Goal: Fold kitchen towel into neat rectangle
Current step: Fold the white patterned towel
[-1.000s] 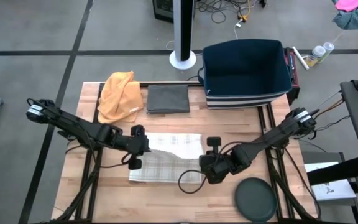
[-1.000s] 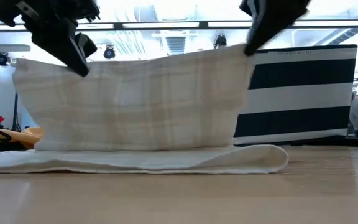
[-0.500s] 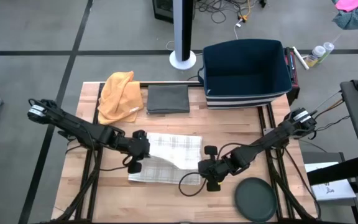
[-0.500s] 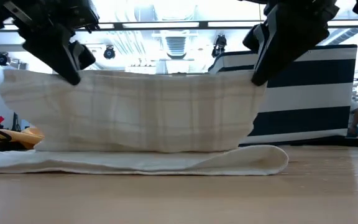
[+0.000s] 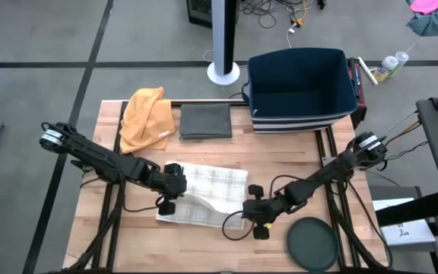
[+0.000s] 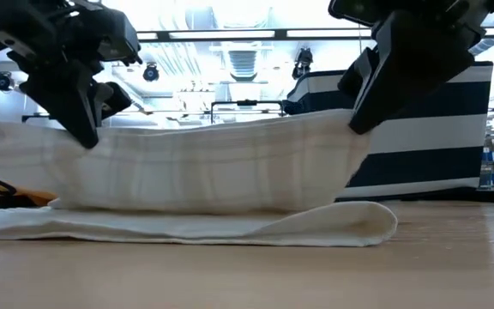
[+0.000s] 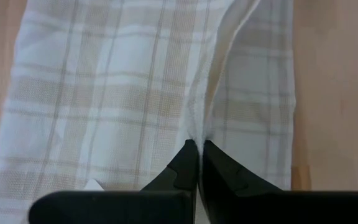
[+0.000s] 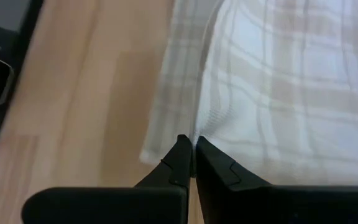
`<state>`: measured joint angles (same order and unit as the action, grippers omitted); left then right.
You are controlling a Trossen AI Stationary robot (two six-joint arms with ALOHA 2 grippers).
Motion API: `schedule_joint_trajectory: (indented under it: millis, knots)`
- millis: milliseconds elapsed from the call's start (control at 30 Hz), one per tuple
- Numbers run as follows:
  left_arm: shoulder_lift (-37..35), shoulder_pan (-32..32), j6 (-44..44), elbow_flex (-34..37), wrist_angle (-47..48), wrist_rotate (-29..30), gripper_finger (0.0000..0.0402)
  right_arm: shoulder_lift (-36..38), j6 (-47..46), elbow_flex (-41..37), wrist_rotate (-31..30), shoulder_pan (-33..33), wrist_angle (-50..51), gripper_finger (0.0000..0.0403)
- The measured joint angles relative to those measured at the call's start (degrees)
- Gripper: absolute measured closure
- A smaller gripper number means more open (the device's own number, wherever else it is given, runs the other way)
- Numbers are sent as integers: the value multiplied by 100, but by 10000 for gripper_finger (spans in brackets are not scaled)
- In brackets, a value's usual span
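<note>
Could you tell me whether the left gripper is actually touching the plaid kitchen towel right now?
Touching. In the left wrist view, the left gripper is shut on a raised edge of the kitchen towel, the cloth pinched between its fingertips.

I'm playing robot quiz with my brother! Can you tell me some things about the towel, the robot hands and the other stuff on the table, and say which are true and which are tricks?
1. Both hands pinch the plaid towel. True: the left hand and the right hand are each shut on an edge.
2. The towel lies completely flat. False: its held edge hangs lifted above the layer on the table.
3. An orange cloth sits beside a folded grey cloth. True.
4. The dark round plate is under the towel. False: it lies apart, near the right arm.
</note>
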<state>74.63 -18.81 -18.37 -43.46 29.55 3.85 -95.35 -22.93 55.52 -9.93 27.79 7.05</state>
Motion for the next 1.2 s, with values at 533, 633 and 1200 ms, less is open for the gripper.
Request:
schedule_joint_trajectory:
  millis: [533, 633, 1200]
  knots:
    - [5, 4, -17, 0, -47, 12, 395, -1274, 616, 581, 309, 48, -877, 394]
    - [3, 0, -17, 0, -40, 12, 395, -1522, 726, 850, 310, 46, -638, 394]
    - [-4, -2, 1, 0, 22, -41, 395, -1755, 607, 1279, 1353, 72, -413, 394]
